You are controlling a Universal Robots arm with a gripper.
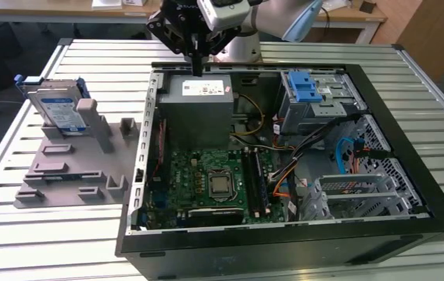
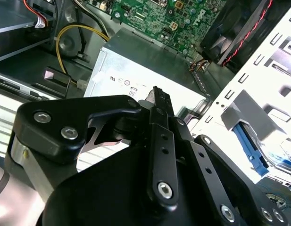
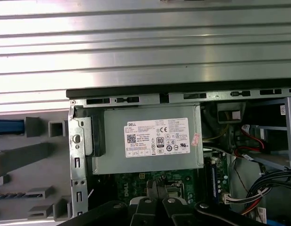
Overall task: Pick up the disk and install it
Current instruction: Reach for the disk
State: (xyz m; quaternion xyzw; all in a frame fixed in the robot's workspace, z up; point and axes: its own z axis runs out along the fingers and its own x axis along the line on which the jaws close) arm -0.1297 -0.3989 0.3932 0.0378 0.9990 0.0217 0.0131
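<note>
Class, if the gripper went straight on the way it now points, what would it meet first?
The gripper would probably meet the grey power supply first, though depth is unclear.

Ribbed silver-metal slatted table (image 1: 50,246): bearing open black metal computer tower case (image 1: 284,253) laid on side; grey plastic fixture plate (image 1: 58,175) just beside, exterior view's left.

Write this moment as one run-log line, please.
gripper: jaws shut, empty, over power supply | disk: standing in grey fixture beside case | not picked
</note>
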